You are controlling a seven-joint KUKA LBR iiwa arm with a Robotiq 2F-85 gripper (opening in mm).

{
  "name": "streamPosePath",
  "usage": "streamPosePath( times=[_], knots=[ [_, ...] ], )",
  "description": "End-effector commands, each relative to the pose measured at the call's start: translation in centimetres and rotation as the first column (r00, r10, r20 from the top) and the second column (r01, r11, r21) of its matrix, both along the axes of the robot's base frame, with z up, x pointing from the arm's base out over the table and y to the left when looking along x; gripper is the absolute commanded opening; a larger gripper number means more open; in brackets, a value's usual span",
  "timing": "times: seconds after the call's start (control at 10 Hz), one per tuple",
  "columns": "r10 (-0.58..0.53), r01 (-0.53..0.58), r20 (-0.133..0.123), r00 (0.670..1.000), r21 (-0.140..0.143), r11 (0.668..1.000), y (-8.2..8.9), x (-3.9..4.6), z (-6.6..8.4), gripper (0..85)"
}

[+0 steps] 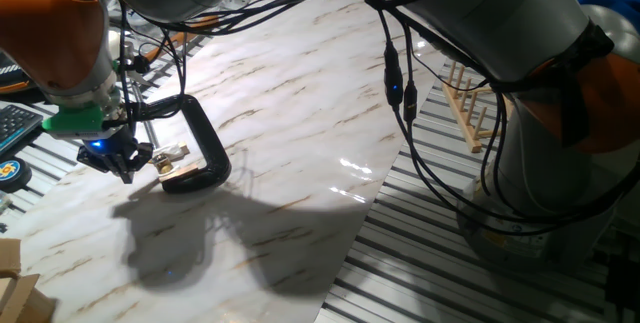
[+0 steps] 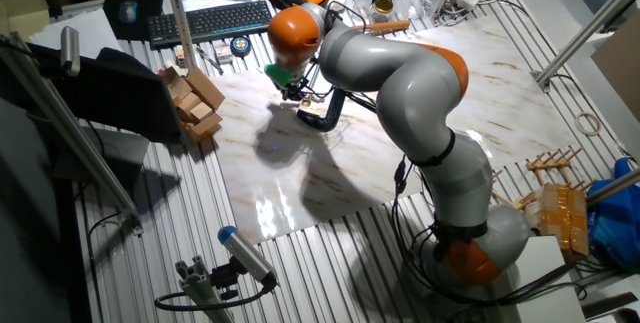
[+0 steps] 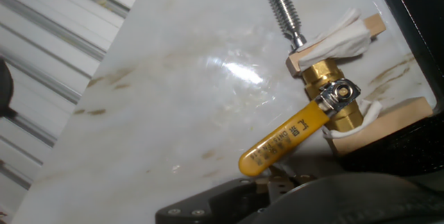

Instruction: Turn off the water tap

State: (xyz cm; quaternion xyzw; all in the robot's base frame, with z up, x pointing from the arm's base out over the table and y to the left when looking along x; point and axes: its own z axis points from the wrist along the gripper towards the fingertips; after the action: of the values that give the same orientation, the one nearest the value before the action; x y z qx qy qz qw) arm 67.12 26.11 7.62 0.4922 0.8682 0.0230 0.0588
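Observation:
The water tap [image 3: 334, 92] is a small brass valve held between padded wooden blocks in the jaw of a black C-clamp [image 1: 205, 148] lying on the marble board. Its flat yellow lever [image 3: 284, 141] points down-left, away from the valve body. In one fixed view the tap [image 1: 172, 159] sits just right of my gripper [image 1: 128, 166]. In the hand view my gripper [image 3: 277, 182] shows at the bottom edge, just below the lever's free end; the fingers seem closed together, holding nothing. The clamp's silver screw rod [image 3: 281, 5] runs up from the valve.
The marble board [image 1: 300, 113] lies on a slatted metal table. An open cardboard box and a keyboard [image 2: 205, 18] stand beyond the board's left side. A wooden rack [image 1: 470, 103] stands off its right edge. Black cables [image 1: 400, 83] hang from the arm over the board.

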Motion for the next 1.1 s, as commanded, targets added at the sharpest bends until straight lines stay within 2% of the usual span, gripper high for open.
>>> streamPosePath(
  times=[0.0, 1.0],
  knots=[
    [-0.002, 0.002, -0.002, 1.0, 0.0, 1.0, -0.08, 0.04, 0.03, 0.0],
    [-0.019, 0.019, 0.003, 1.0, 0.002, 1.0, -0.56, 0.43, -0.45, 0.0]
  ],
)
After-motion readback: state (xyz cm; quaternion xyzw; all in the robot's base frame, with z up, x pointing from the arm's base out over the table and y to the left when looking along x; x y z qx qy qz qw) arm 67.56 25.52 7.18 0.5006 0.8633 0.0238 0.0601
